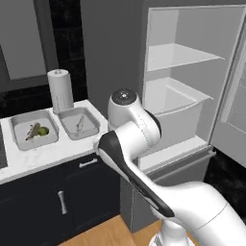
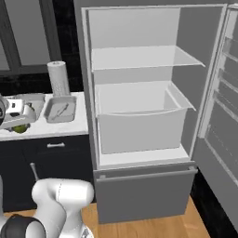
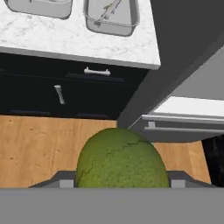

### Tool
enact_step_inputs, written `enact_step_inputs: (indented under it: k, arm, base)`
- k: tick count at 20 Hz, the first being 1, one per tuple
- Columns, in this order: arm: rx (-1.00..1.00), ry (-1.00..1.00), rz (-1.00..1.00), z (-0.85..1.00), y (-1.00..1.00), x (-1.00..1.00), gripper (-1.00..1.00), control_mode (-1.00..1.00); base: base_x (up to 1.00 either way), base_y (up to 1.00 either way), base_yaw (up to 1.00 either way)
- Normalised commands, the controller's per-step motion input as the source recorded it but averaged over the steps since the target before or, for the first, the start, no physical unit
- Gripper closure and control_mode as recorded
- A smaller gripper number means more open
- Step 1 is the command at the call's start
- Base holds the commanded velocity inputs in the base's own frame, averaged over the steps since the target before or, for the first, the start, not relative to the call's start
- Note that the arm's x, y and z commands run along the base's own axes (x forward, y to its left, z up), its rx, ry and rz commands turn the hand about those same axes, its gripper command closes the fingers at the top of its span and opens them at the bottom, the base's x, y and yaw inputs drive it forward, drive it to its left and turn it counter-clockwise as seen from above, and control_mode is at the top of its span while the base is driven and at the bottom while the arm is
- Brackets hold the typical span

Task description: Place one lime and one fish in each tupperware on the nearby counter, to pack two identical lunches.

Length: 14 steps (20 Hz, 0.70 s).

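On the white table (image 1: 48, 156) two tupperware trays are seen; a lime (image 3: 122, 159) is held by the end effector (image 3: 122, 183).

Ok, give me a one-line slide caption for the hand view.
Gripper holding a lime, looking down at the counter and the tupperware that has a fish in it.

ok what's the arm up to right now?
It's carrying a lime between its fingers, over the wood floor in front of the cabinets, near the open fridge. On the counter, the left tupperware already holds a fish and a lime. The right tupperware has only a fish, so this lime likely goes there.
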Motion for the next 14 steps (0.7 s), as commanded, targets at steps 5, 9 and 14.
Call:
enact_step_inputs:
  k: [5, 9, 14]
  arm:
    - [0.00, 0.00, 0.00, 0.00, 0.00, 0.00, 1.00, 1.00]
    - [0.00, 0.00, 0.00, 0.00, 0.00, 0.00, 1.00, 1.00]
    - [0.00, -0.03, 0.03, -0.10, -0.20, 0.13, 1.00, -1.00]
  base:
    - [0.90, 1.00, -0.10]
    - [0.70, 0.68, -0.21]
    - [0.54, -0.04, -0.12]
